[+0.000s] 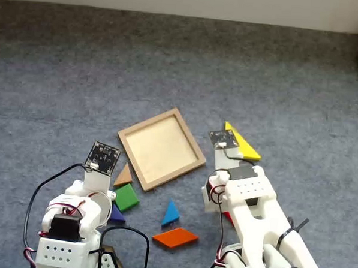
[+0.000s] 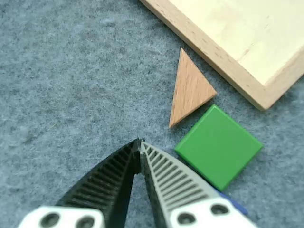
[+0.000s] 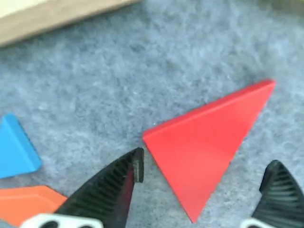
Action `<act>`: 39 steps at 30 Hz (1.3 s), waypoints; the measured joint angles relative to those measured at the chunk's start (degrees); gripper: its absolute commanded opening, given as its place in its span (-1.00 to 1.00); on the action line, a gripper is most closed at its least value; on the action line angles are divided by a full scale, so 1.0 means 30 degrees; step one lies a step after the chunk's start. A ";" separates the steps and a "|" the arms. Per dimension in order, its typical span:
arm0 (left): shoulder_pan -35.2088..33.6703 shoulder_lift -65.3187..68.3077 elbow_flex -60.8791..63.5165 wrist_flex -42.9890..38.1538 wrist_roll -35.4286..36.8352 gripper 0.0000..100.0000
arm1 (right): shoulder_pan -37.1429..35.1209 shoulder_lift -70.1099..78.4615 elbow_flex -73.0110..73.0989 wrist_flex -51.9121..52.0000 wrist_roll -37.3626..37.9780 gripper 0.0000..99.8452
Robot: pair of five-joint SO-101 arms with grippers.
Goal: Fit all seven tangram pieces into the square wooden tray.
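Note:
The square wooden tray (image 1: 142,166) lies empty in the middle of the grey carpet. My left gripper (image 2: 140,143) is shut on nothing, its tips just short of the wooden triangle (image 2: 190,90) and the green square (image 2: 218,146), which lie by the tray's near corner (image 2: 237,80). A dark blue piece (image 1: 117,215) peeks out beside the left arm. My right gripper (image 3: 209,171) stands open low over the red triangle (image 3: 209,137), which lies flat between the fingers. The yellow triangle (image 1: 243,143) lies right of the tray, partly under the right arm's camera.
A light blue triangle (image 1: 170,213) and an orange parallelogram (image 1: 175,237) lie between the two arms, in front of the tray. In the right wrist view both, the blue triangle (image 3: 14,152) and the orange piece (image 3: 28,202), sit close to one finger. A pale wall edges the carpet's far side.

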 measured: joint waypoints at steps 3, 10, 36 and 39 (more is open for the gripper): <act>0.0000 0.0000 0.0000 0.0000 0.0000 -0.99 | -0.0029 0.0000 0.0000 -0.0674 -0.0879 -0.26; 0.0000 0.0000 0.0000 0.0000 0.0000 -0.99 | -0.0059 0.0029 0.0000 -0.2051 -0.1582 -0.26; 0.0000 0.0000 0.0000 0.0000 0.0000 -0.99 | -0.0088 0.0029 0.0117 -0.1465 -0.1700 -0.26; 0.0000 0.0000 0.0000 0.0000 0.0000 -0.99 | -0.0088 0.0029 0.0117 -0.1729 -0.2022 -0.26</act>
